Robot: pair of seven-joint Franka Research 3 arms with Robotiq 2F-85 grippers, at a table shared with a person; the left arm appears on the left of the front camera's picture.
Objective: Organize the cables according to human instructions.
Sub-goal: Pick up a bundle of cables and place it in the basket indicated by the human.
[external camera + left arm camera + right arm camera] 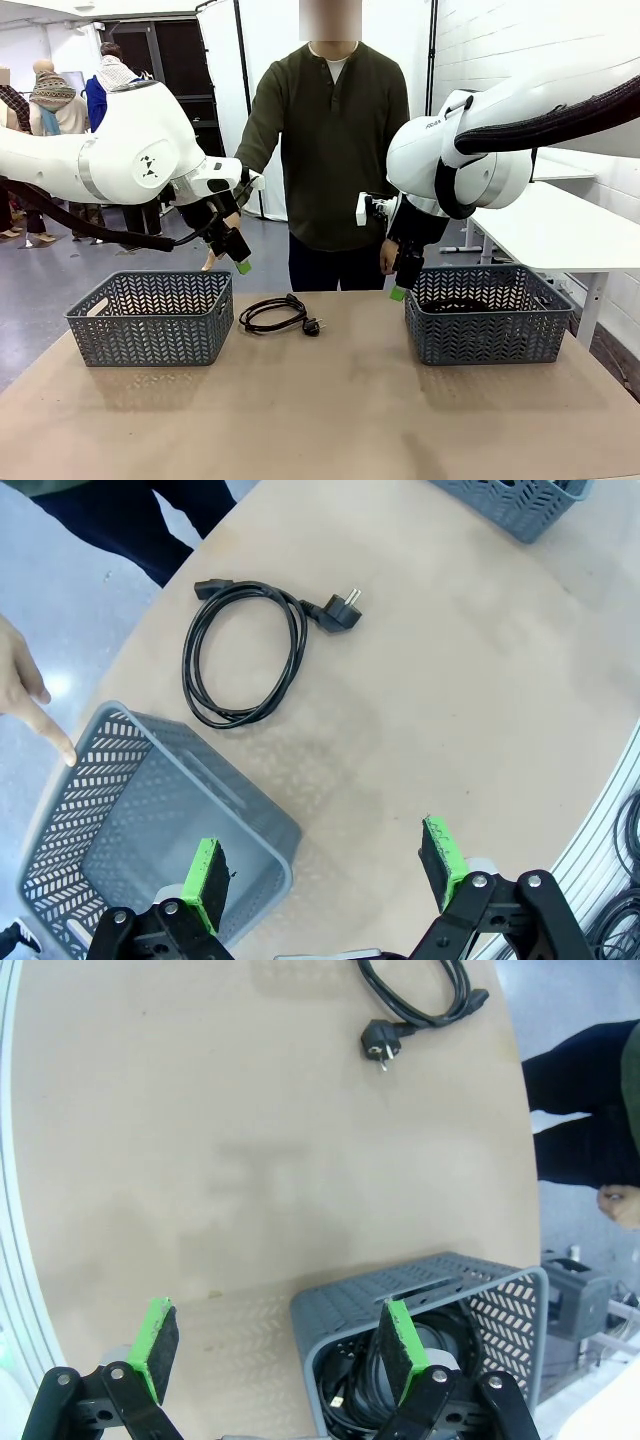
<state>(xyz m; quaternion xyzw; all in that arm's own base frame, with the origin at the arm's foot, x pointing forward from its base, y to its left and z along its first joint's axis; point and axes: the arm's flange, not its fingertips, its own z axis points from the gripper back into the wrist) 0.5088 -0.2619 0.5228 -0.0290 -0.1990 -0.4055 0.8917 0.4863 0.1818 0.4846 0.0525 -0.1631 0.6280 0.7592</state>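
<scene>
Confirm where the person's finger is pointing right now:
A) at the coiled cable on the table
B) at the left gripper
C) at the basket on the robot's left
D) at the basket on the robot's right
C: in the left wrist view the person's hand has its fingertip at the rim of the left basket, apart from the coiled cable lying on the table.

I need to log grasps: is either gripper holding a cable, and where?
Nothing is held. The left gripper and right gripper are open; the loose cable lies on the table.
</scene>
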